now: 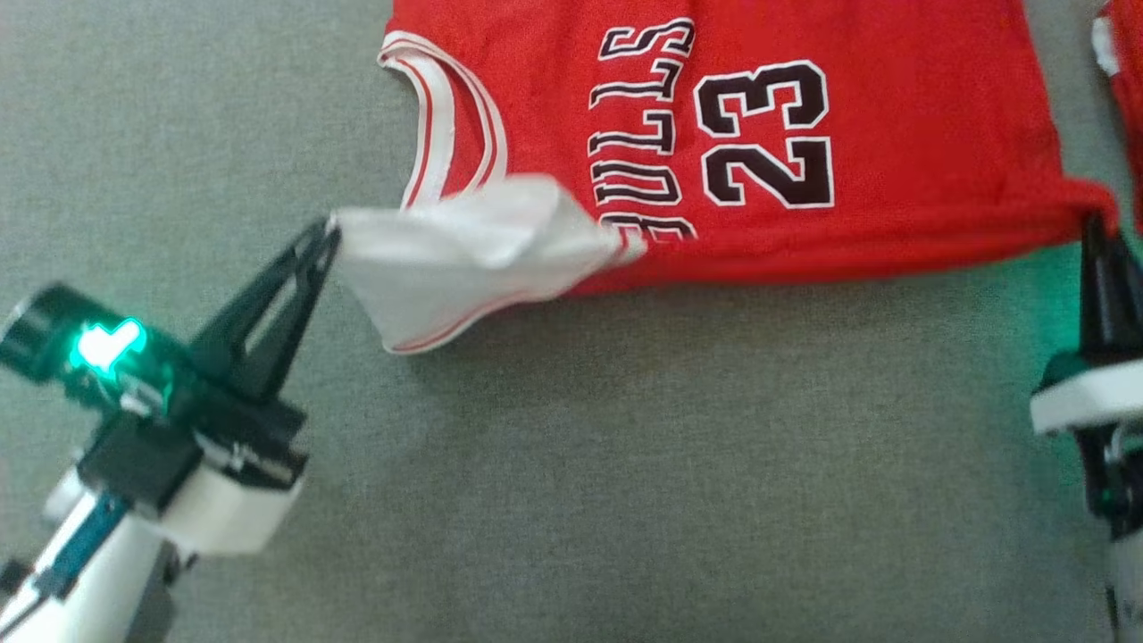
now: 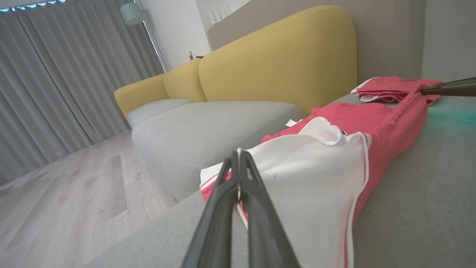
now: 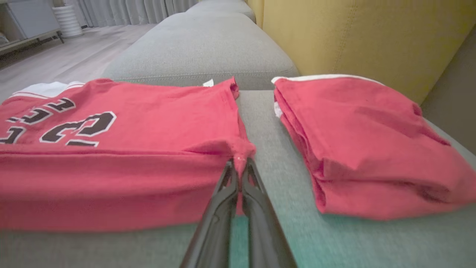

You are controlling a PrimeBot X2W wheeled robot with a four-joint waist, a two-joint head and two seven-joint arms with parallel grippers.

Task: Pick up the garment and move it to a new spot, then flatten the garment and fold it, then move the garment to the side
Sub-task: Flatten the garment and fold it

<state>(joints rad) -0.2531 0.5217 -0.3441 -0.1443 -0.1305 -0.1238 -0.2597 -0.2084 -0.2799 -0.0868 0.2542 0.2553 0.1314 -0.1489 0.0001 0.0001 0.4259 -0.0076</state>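
Red jersey (image 1: 893, 134) lies spread on the grey sofa seat (image 1: 625, 464), print side up: "BULLS" and the number 23 read sideways in the head view. Neck end sits toward the robot's left, hem end toward its right.

Left gripper (image 1: 329, 229): fingers pressed together, clamped on the tip of a white flap (image 1: 464, 259) at the jersey's near left corner. The flap is turned over so its pale inner side shows, with a thin red stripe along its edge.

Right gripper (image 1: 1091, 223): fingers together, pinching the near right corner of the red hem. In the right wrist view the cloth bunches into a small peak at the fingertips.

Near edge of the jersey runs between the 2 grippers as a rolled, raised ridge. The far part rests flat on the seat.

A 2nd red garment (image 3: 364, 141), folded, lies on the seat just beside the jersey's hem end, apart from it. Yellow backrest (image 2: 279, 63) stands behind. Wood floor (image 2: 55, 208) and grey curtains (image 2: 55, 74) lie beyond the sofa.
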